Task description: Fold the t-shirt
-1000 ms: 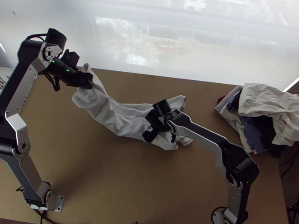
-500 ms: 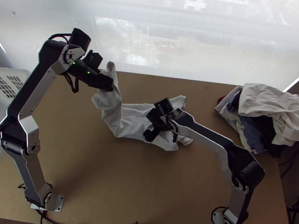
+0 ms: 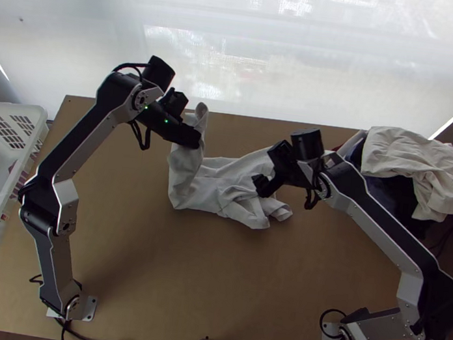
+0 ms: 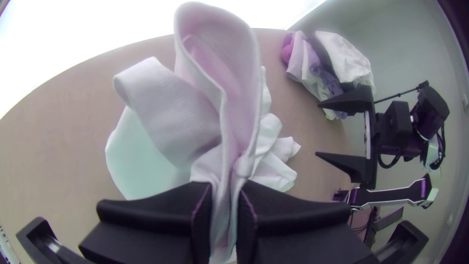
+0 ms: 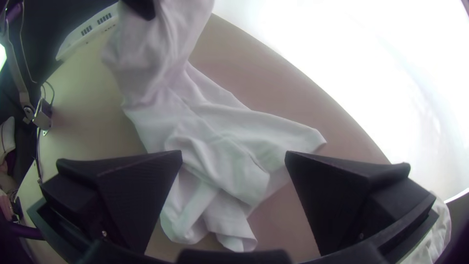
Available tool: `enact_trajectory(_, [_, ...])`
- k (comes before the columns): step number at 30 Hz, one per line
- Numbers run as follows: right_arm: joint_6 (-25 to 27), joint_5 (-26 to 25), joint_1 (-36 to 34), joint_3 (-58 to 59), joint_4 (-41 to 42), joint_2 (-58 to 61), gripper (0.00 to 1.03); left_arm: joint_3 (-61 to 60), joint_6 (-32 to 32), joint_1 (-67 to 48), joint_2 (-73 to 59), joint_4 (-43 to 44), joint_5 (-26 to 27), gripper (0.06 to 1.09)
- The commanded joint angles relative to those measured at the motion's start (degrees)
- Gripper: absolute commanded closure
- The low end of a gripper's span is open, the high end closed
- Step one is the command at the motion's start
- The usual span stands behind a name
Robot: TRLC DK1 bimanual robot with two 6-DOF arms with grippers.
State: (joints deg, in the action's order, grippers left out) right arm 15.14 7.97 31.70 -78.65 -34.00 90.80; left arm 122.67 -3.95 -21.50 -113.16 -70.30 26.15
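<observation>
White t-shirt [image 3: 214, 191] lies bunched around the top view's centre, one end raised in my left gripper [image 3: 189, 141]; the left wrist view adds a tall loop [image 4: 217, 58] pinched there, the right wrist view my right gripper [image 3: 265, 182] spread wide, holding nothing

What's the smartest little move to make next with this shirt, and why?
Probably carry the left end effector rightward over the crumpled end of the white shirt and keep the right one clear: its fingers are spread wide over that end, while the left end effector already holds the other end raised, so laying that raised end over the rest could continue the fold.
</observation>
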Motion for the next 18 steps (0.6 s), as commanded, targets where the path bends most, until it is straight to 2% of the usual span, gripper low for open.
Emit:
enact_trajectory(1, [-0.55,-0.06,-6.65,5.44,-2.30,-8.63,0.05,0.37,-2.73,-5.40,-2.15,6.58,0.04,1.05])
enact_trajectory(10, [-0.99,-0.14,-9.99,9.48,-2.83,-11.53,0.05,1.61,-5.11,-12.87,-6.54,15.81,0.30,1.05])
enact_trajectory(18, [-0.81,-0.14,-11.31,9.13,-3.44,-11.53,0.05,3.80,-5.55,-15.86,-12.87,16.87,0.57,1.05])
